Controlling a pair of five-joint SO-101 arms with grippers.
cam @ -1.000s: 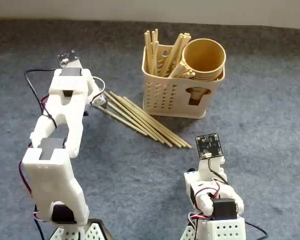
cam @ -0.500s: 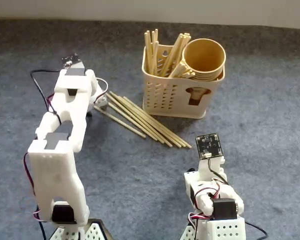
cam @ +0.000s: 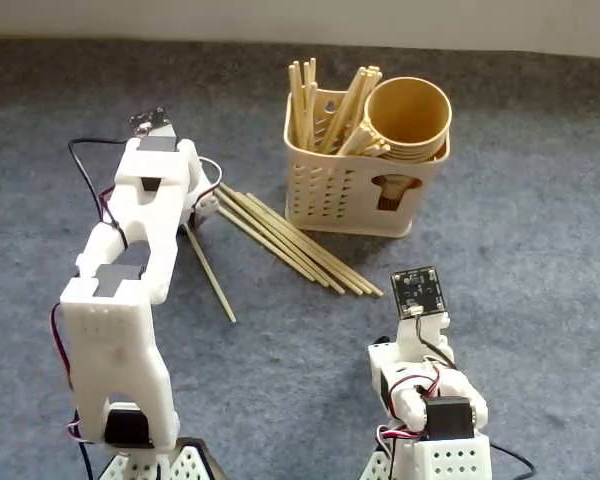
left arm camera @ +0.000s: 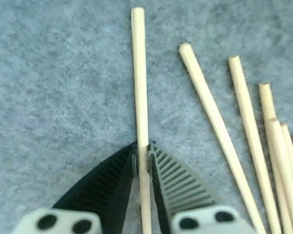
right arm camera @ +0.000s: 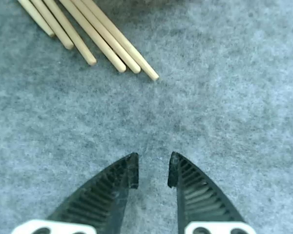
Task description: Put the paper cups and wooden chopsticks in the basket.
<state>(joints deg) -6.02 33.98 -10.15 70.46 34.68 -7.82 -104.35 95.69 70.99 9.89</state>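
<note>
– Left wrist view first: what are the jaws doing?
– The left gripper is clamped on one chopstick, which runs out straight ahead between the two fingers over the grey table.
– And beside it?
– The loose chopsticks lie just to one side, apart from the held one, fanned out roughly side by side.
– Where does that sit in the high view?
– Toward the left side of the table. The held chopstick slants out from under the left arm with its free end pointing at the near edge. The loose chopsticks form a band between that arm and the basket.
– The basket itself?
– Upright near the far edge, about the middle. Stacked paper cups fill its right part; more chopsticks stand in its left part.
– The other arm?
– The right gripper hangs over bare table by the near edge, jaws apart with nothing between them, the ends of the loose chopsticks well ahead of it.
</note>
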